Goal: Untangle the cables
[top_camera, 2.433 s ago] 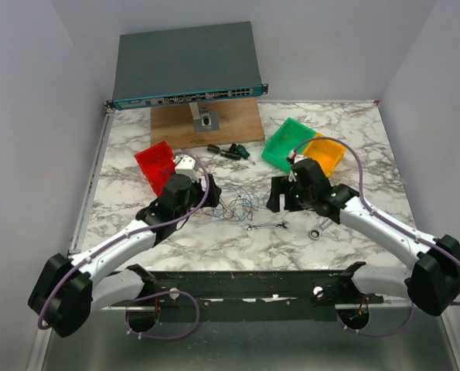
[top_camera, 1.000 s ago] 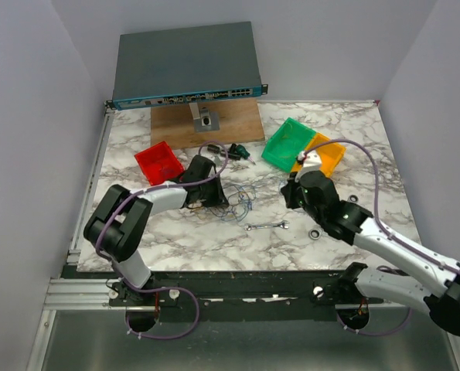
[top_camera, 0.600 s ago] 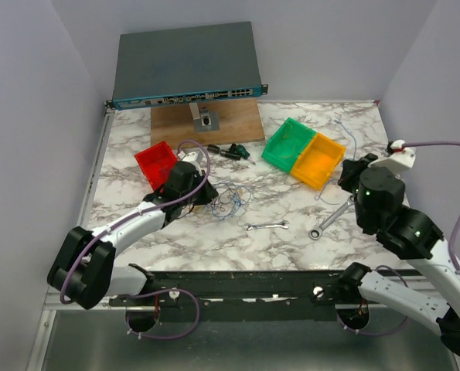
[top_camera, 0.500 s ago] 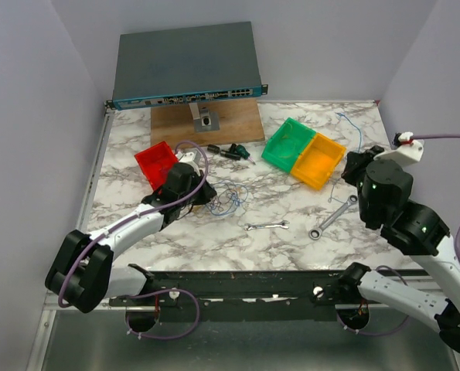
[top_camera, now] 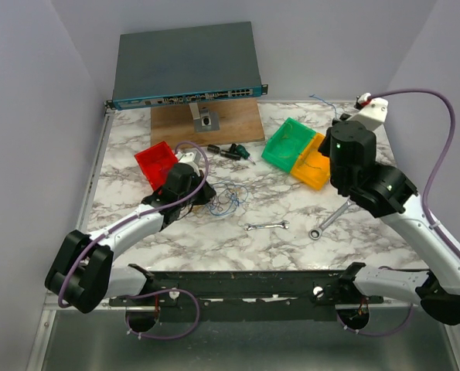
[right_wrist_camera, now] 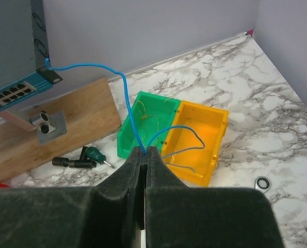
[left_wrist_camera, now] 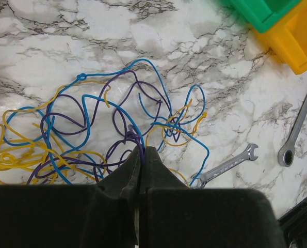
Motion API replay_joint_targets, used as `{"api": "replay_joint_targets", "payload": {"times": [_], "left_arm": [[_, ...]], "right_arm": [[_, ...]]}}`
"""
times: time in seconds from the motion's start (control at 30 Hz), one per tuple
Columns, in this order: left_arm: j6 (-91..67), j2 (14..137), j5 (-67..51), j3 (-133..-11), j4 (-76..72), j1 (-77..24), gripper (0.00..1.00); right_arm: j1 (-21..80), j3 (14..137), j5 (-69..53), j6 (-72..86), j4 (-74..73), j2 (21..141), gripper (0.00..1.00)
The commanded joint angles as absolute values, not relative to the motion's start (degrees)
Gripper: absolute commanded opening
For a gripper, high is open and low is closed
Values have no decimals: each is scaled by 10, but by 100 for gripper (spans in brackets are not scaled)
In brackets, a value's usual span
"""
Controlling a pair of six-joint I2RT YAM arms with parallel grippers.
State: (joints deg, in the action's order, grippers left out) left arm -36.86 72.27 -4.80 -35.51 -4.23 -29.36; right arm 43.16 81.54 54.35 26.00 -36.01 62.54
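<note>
A tangle of blue, purple and yellow cables (top_camera: 231,197) lies on the marble table (top_camera: 353,239) left of centre. In the left wrist view the tangle (left_wrist_camera: 91,124) spreads ahead of my left gripper (left_wrist_camera: 142,150), which is shut on a purple cable (left_wrist_camera: 134,138) at the tangle's near edge. My right gripper (top_camera: 336,130) is raised over the bins at the back right. It (right_wrist_camera: 144,151) is shut on a single blue cable (right_wrist_camera: 126,101); one length rises up and left, another loops over the yellow bin (right_wrist_camera: 215,150).
Green bin (top_camera: 287,143) and yellow bin (top_camera: 316,162) sit side by side, a red bin (top_camera: 156,162) at the left. A spanner (top_camera: 267,226) and ratchet wrench (top_camera: 330,219) lie in front. Screwdriver (top_camera: 233,151), wooden board (top_camera: 206,124) and network switch (top_camera: 187,66) are at the back.
My right arm has lifted and swung from the right side of the table toward the back, over the bins, carrying the blue cable. The left gripper has stayed at the tangle.
</note>
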Motion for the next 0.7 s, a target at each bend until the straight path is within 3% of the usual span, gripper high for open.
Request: {"api": "replay_joint_targets", "payload": {"times": [0.0, 0.47, 0.67], "left_arm": [[-357, 709, -37, -350, -61, -293, 0], [-351, 714, -22, -356, -47, -293, 0], [-350, 713, -23, -357, -47, -294, 0]], "right_arm": [[407, 838, 509, 239, -320, 658, 1], [193, 817, 319, 251, -232, 778, 1], [166, 830, 301, 252, -220, 798, 1]]}}
